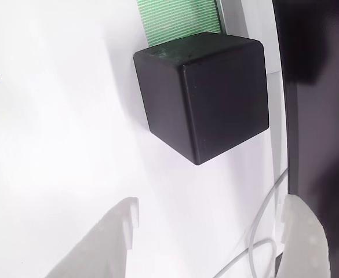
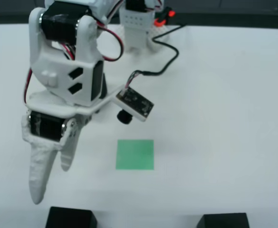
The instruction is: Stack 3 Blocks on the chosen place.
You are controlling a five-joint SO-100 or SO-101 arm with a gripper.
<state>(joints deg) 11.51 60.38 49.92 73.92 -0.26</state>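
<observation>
Tool (image 2: 48,183) hangs above the white worktop (image 2: 224,118), released and holding nothing.
One black block (image 2: 71,218) lies just below it; the green patch (image 2: 135,154) is beside it.

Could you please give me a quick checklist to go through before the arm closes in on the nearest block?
1. Gripper open: ok, the two white fingertips stand well apart in the wrist view.
2. Gripper empty: ok, nothing sits between the fingertips.
3. Block ahead of the opening: ok, it lies beyond the fingertips, a corner edge facing the camera.
4. Block square to the jaws: not ok, it looks turned.
5. Green square free: ok, nothing stands on it in the overhead view.
6. White cable clear of the fingers: cannot tell, it runs close by one fingertip.
</observation>
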